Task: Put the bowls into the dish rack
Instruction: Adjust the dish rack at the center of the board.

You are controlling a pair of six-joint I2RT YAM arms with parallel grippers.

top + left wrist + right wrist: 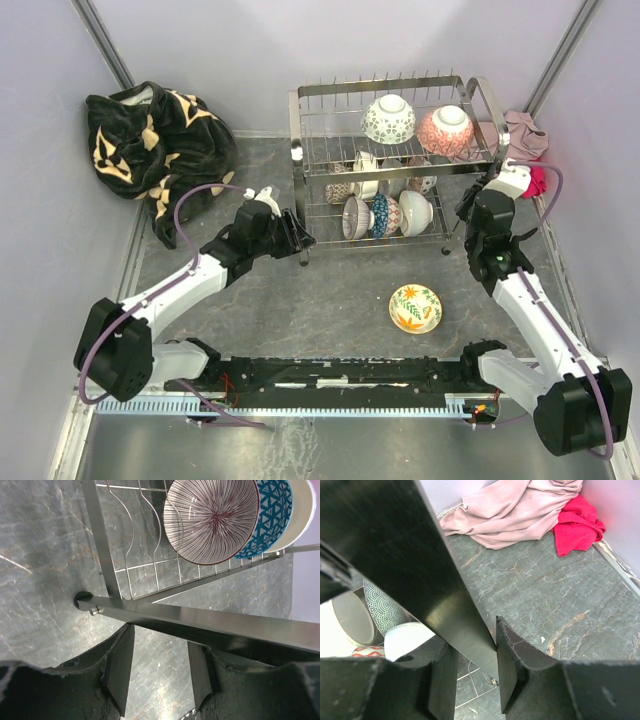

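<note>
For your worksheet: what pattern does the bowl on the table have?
The bowl is yellow with orange-green leaf motifs; top view.

One dish rack (pixel 296 125), at least eight bowls (pixel 388 118) inside it, one bowl (pixel 415 307) outside, three cloths (pixel 150 140).

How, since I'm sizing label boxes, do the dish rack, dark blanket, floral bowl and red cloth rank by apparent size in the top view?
1. dish rack
2. dark blanket
3. floral bowl
4. red cloth, partly hidden, so ranking it below the bowl is unsure.
</note>
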